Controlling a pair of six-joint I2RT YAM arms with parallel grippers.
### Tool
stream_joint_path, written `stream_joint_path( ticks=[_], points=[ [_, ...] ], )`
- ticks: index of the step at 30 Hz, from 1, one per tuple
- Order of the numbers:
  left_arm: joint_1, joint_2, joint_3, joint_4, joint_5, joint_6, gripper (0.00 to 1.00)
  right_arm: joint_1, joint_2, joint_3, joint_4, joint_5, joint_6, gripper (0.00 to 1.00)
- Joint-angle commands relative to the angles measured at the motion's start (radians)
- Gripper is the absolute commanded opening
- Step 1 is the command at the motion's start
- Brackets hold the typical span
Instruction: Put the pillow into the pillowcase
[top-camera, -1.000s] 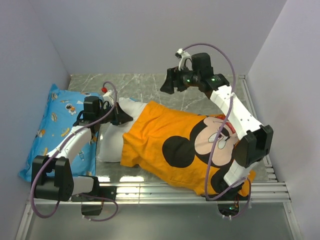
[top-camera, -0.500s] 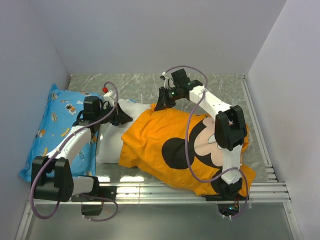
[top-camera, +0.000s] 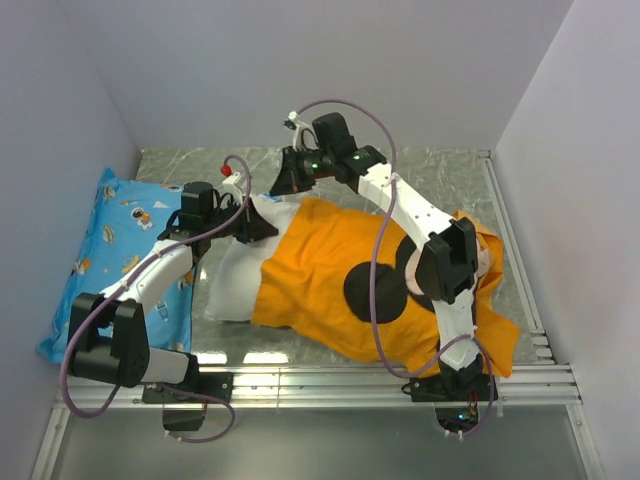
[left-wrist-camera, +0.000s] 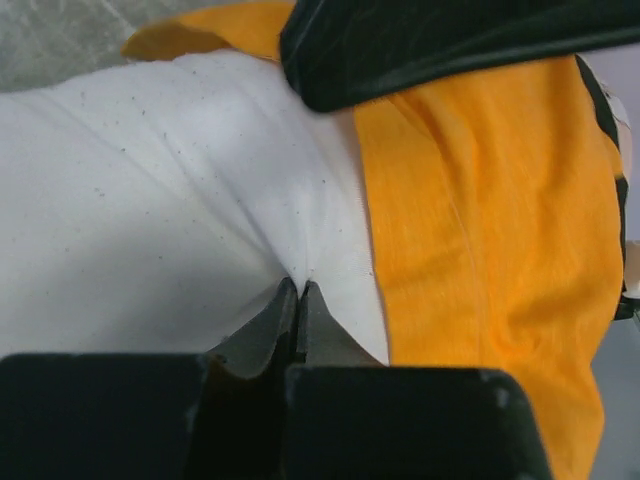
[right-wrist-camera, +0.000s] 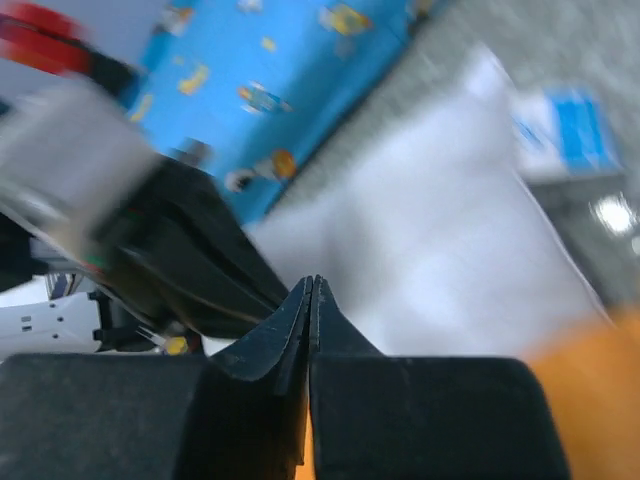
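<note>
White stuffed rectangular pillow (top-camera: 230, 285): right part inside orange fabric pillowcase (top-camera: 330, 270), left end exposed, long axis left-right. Left gripper (left-wrist-camera: 298, 288): pinching pillow beside case mouth. Right gripper (right-wrist-camera: 312, 283): closed, empty, above pillow.

Grey, pale-veined tabletop (top-camera: 430, 170), bare along the top of the frame and down the right side. Carries three soft things. At far left, against the wall: a blue cartoon-print pillow (top-camera: 115, 225), lying flat. Just beside it, left of centre: the white pillow (top-camera: 232, 285), puffy, its right part covered by the orange pillowcase (top-camera: 320, 270). From centre to lower right: the rest of that case, rumpled and spread out, ending near the metal rails (top-camera: 380, 385) at the bottom edge.
</note>
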Motion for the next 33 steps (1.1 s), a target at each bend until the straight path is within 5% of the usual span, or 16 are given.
stream_joint_path(
  ticks=[1,7,10,13,18,20,21,25,29,33],
  points=[
    [-0.032,0.015,0.054,0.06,0.112,-0.028,0.0,0.028,0.03,0.088,0.118,-0.018,0.019,0.0],
    [-0.031,0.041,0.077,0.08,0.137,-0.055,0.0,0.025,0.055,0.172,0.092,0.056,-0.011,0.02],
    [-0.019,0.025,0.075,0.037,0.135,-0.014,0.0,-0.007,-0.023,0.106,-0.02,0.206,-0.133,0.44],
    [-0.006,0.005,0.049,0.018,0.134,0.002,0.0,-0.047,-0.1,0.014,-0.136,0.369,-0.224,0.51],
    [-0.005,-0.009,0.014,0.011,0.123,0.02,0.0,-0.097,-0.102,-0.048,-0.352,0.351,-0.302,0.64],
    [-0.003,-0.008,0.012,0.011,0.119,0.023,0.0,-0.099,-0.109,-0.109,-0.369,0.302,-0.309,0.55],
    [-0.002,-0.009,0.011,0.009,0.112,0.025,0.0,-0.099,-0.118,-0.126,-0.372,0.297,-0.312,0.39],
    [-0.002,-0.005,0.014,0.011,0.106,0.031,0.0,-0.102,-0.158,-0.171,-0.308,0.242,-0.296,0.0],
    [-0.002,0.005,0.022,0.012,0.112,0.025,0.0,-0.102,-0.157,-0.123,-0.248,0.136,-0.248,0.0],
    [-0.005,0.023,0.032,0.053,0.125,-0.006,0.0,-0.088,-0.195,-0.148,0.007,-0.001,-0.069,0.0]
  ],
)
